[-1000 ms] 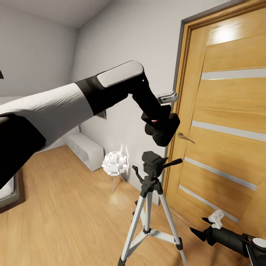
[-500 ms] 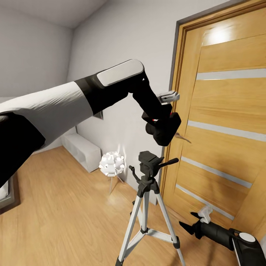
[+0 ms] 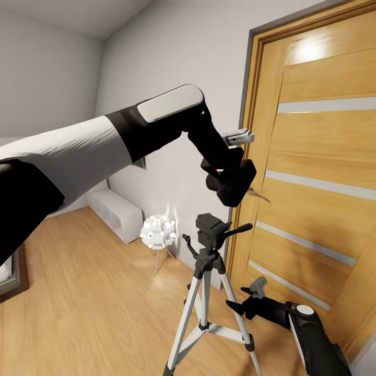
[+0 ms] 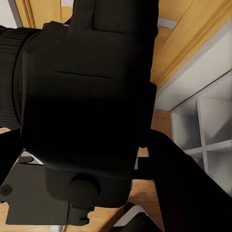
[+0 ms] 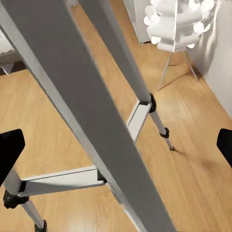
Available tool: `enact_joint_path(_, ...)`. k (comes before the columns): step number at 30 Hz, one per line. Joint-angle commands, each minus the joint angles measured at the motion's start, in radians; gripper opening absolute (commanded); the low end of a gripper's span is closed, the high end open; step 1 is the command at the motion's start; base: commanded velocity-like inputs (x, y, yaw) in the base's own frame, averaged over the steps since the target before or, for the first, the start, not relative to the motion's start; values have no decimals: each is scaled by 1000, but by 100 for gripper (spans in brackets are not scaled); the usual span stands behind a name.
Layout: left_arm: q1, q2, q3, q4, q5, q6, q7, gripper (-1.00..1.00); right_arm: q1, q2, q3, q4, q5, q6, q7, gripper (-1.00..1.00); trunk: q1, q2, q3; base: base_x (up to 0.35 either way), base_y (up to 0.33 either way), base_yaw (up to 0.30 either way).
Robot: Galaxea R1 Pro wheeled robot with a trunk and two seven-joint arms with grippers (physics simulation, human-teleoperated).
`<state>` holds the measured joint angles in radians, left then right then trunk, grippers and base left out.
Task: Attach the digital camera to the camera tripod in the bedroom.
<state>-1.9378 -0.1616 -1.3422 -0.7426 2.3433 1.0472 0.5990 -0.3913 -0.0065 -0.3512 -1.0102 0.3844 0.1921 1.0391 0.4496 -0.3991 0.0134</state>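
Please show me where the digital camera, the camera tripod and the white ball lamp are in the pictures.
digital camera (image 3: 232,180): head view, on its black body, held above the tripod.
camera tripod (image 3: 211,225): head view, on its black head.
white ball lamp (image 3: 158,231): head view, on the white ball shade.
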Motion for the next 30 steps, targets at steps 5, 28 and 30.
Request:
enact_joint_path(5,1,0,-3,0,8,0,5,-100,-38,2,7,68,4,-18,-6,100,0,-1,-1,0,0,0)
enact_joint_path(28,9,0,-10,2,10,0,14,-100,-75,5,48,186,7,-84,-102,100,0,-1,-1,0,0,0)
enact_joint_path(30,10,0,-22,3,10,0,15,-100,-75,4,61,189,7,-91,-107,100,0,-1,-1,0,0,0)
